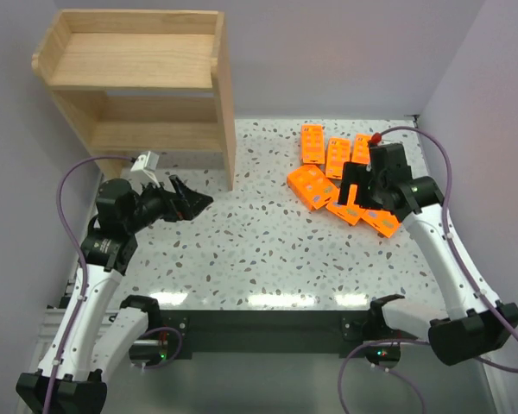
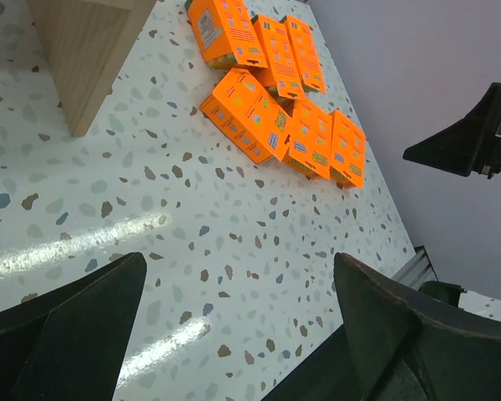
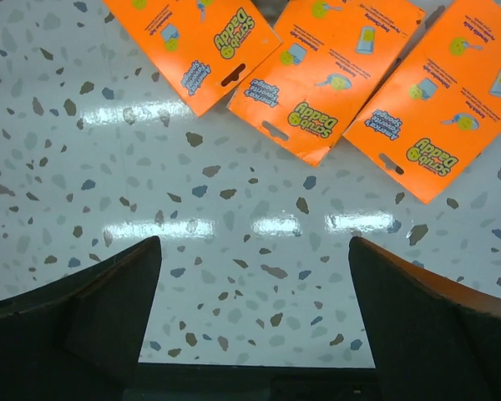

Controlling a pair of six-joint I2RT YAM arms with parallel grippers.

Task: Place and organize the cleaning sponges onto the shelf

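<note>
**Workspace, overhead and wrist views.** The table [image 1: 268, 250], a white terrazzo-patterned surface flecked with grey, brown and bluish chips, is throwing back bright streaks of glare [image 1: 268, 300] near its front edge. Pale lavender walls [image 1: 345, 52] are closing it in at the back and along both sides.

The shelf [image 1: 138, 82], light wood with two tiers and solid side panels, is standing in the far corner on the left gripper's side. The left gripper [image 1: 198, 205] is hovering high over the table, with its jaws spread wide and nothing between them. The shelf's side panel is rising just ahead of it and to its left.

The six cleaning sponges [image 2: 250, 113] are lying well ahead of its fingertips, across the table. They are lying flat with their orange faces up, in a loose cluster whose edges are touching and partly overlapping.

The right gripper [image 1: 356, 191] is hanging above the near part of this cluster and pointing down, its jaws likewise wide apart and gripping nothing. In its wrist view, three packs are lying just beyond its fingers [image 3: 434, 326], with their printed faces readable. Speckled tabletop is showing between the two fingers. How high the fingertips are hanging above the packs cannot be told.

Purple cables [image 1: 447, 172] are looping along both arms.
</note>
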